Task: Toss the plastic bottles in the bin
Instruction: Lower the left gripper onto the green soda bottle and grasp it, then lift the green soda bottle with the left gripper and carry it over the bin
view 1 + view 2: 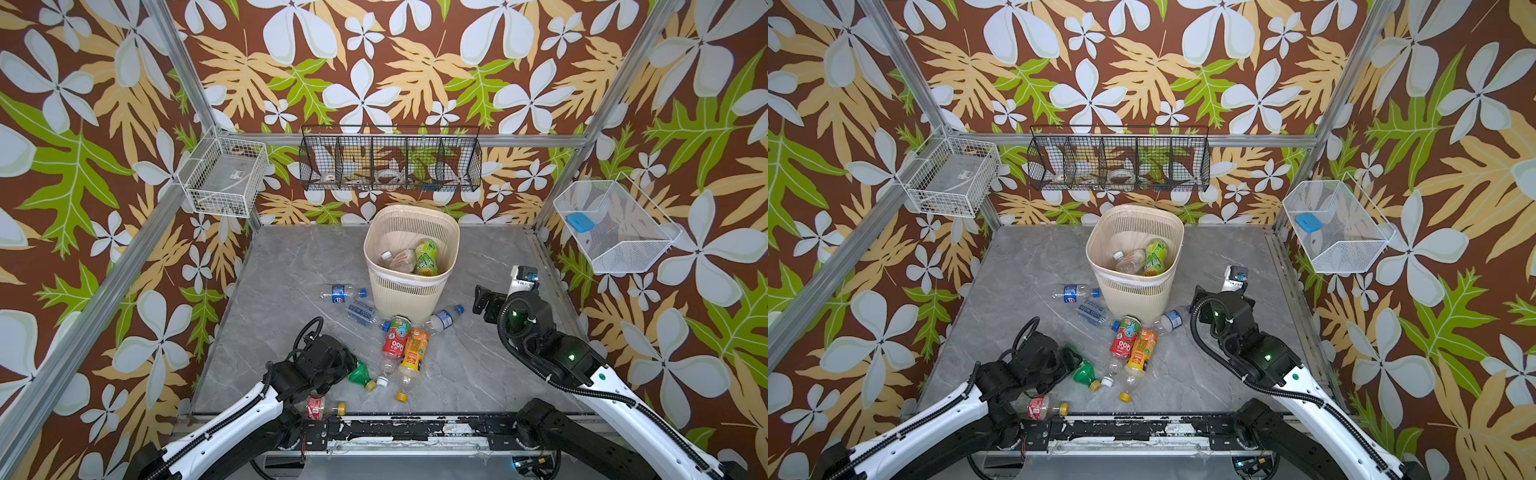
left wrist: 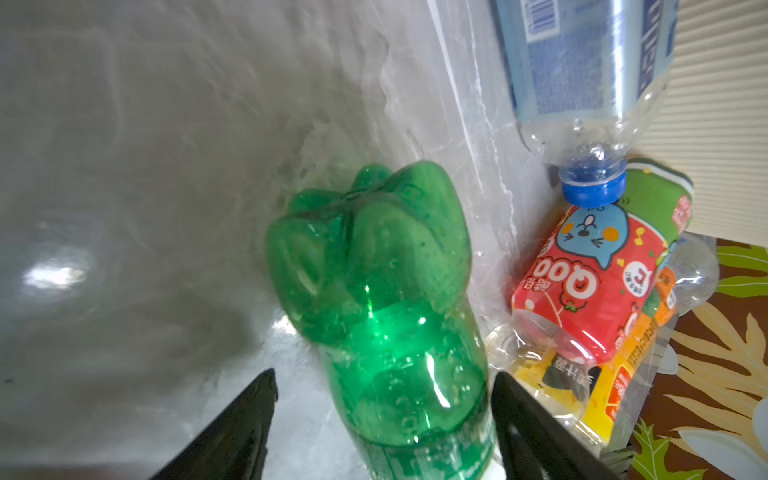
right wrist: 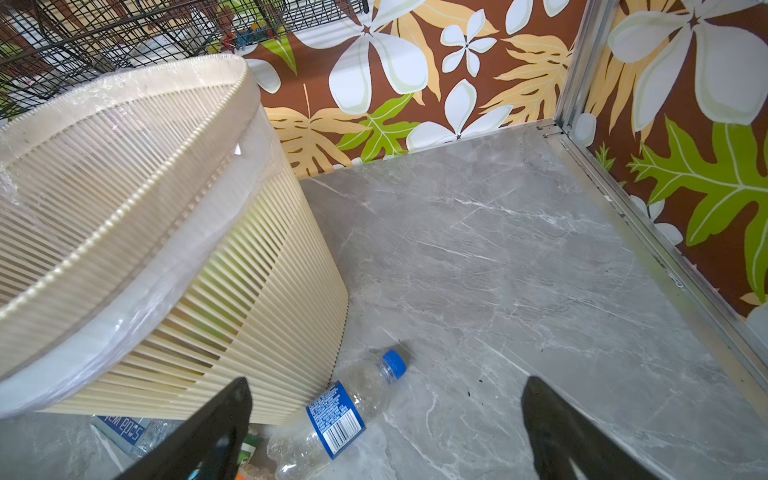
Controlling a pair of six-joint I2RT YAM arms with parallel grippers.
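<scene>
Green plastic bottle lay on its side in front of the bin, toward the left; left gripper straddled it, jaws apart, not yet pinching.
Risk: the slick round body could squirt out or roll if the jaws closed off-centre. Red bottle and orange bottle lay just beside it, easily nudged. Right gripper hung wide open and empty right of the bin, over bare table beside a blue-capped bottle.
</scene>
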